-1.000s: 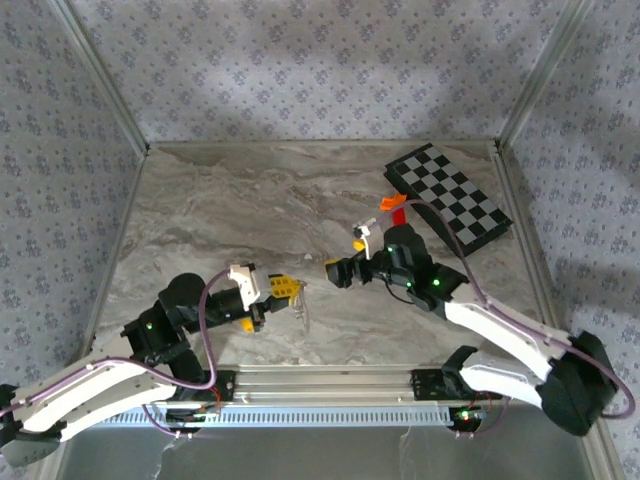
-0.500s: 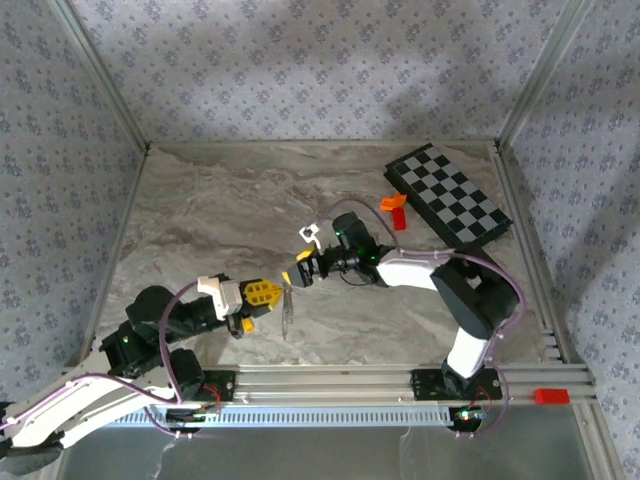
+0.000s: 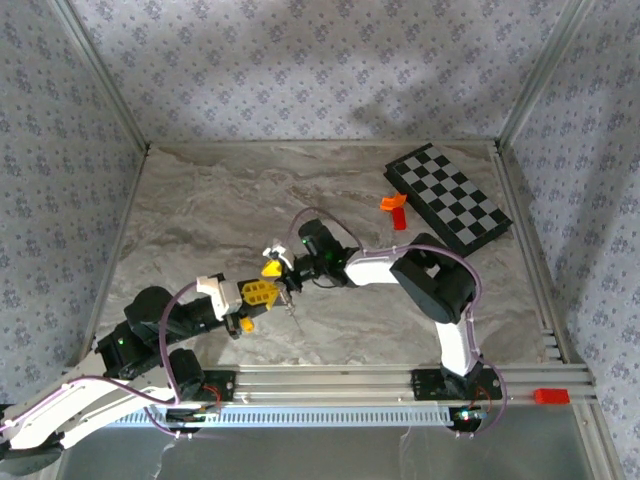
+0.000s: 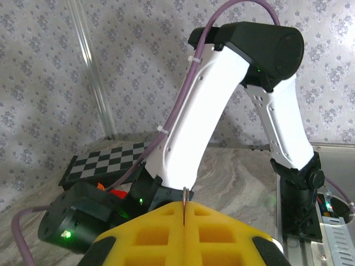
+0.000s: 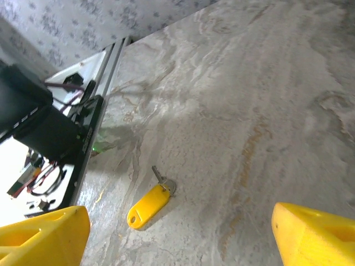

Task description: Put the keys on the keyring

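1. The left gripper point(image 3: 262, 294) is clamped tight on the keyring point(image 4: 183, 199), whose thin metal edge is pinched between its yellow pads.
2. Just beyond it, the right gripper point(image 5: 180, 233) hangs with its pads spread wide.
3. Below the right gripper, the yellow-headed key point(image 5: 148, 204) lies flat on the table point(image 5: 266, 111), with nothing touching it.
4. At the far right sits a chessboard point(image 3: 450, 198), with an orange block point(image 3: 393, 203) beside it.

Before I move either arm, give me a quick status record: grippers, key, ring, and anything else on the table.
left gripper: shut on the ring, its thin metal edge between the pads
right gripper: open, above the key
key: flat on the table, not gripped
key on ring: not yet
other items: chessboard and orange blocks, far right
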`<act>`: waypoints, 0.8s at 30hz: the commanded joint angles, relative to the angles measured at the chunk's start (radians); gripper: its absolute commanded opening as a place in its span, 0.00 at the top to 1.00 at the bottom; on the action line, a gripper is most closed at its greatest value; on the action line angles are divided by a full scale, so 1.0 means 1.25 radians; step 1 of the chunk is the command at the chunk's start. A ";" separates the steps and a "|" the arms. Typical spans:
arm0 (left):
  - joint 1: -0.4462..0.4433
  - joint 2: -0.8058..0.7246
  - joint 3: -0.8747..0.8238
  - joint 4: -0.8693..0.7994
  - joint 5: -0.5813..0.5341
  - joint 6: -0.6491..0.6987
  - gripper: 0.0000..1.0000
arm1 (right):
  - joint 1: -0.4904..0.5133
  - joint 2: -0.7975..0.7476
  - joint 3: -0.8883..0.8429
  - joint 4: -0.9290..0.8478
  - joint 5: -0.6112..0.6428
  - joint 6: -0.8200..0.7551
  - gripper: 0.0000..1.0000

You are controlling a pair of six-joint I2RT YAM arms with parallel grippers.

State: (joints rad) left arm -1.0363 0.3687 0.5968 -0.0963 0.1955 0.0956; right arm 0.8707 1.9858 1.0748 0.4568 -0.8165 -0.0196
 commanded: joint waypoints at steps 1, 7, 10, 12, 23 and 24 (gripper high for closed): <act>-0.003 -0.008 0.041 0.009 -0.008 -0.004 1.00 | 0.025 0.029 0.046 -0.109 -0.003 -0.141 0.14; -0.003 -0.001 0.066 -0.001 0.004 0.004 1.00 | 0.054 0.066 0.086 -0.179 0.054 -0.219 0.14; -0.003 0.004 0.081 -0.011 0.014 0.007 1.00 | 0.069 0.078 0.087 -0.199 0.079 -0.250 0.15; -0.002 0.006 0.084 -0.011 0.016 0.006 1.00 | 0.080 0.090 0.119 -0.216 0.089 -0.271 0.16; -0.002 0.016 0.082 0.004 0.031 0.000 1.00 | 0.099 0.133 0.165 -0.250 0.100 -0.293 0.25; -0.003 0.017 0.082 0.005 0.032 -0.001 1.00 | 0.102 0.138 0.170 -0.256 0.100 -0.295 0.27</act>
State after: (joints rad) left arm -1.0363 0.3901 0.6727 -0.1314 0.2165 0.0959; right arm 0.9848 2.1254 1.2518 0.1848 -0.7055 -0.3561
